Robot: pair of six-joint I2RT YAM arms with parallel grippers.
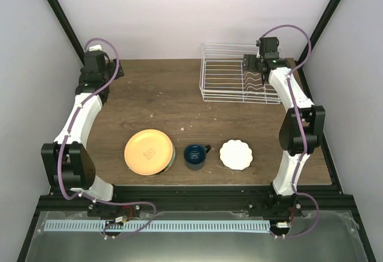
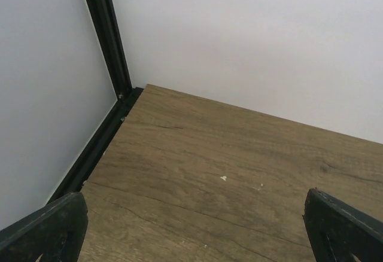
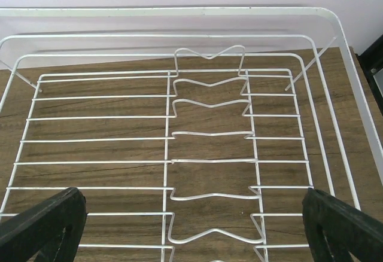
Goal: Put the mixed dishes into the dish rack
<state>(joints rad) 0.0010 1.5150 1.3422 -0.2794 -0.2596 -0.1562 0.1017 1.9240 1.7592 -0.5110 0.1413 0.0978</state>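
Note:
The round orange-yellow plate (image 1: pixel 148 152) lies at the front left of the table. A thin pale-green rim (image 1: pixel 172 159) shows under its right edge, so the mint-green plate seems to lie beneath it with its flower mark hidden. The dark blue mug (image 1: pixel 195 156) stands upright to its right. The small white scalloped dish (image 1: pixel 235 154) is further right. The white wire dish rack (image 1: pixel 227 79) stands at the back right and holds nothing (image 3: pixel 209 136). My right gripper (image 1: pixel 256 73) (image 3: pixel 194 226) hangs open over the rack's right part. My left gripper (image 1: pixel 96 61) (image 2: pixel 194 226) is open over bare wood at the back left.
Black frame posts (image 1: pixel 57 8) rise at both back corners, and one shows in the left wrist view (image 2: pixel 108 34). White walls close in the table on three sides. The table's wooden top (image 1: pixel 161 100) lies between the rack and the dishes.

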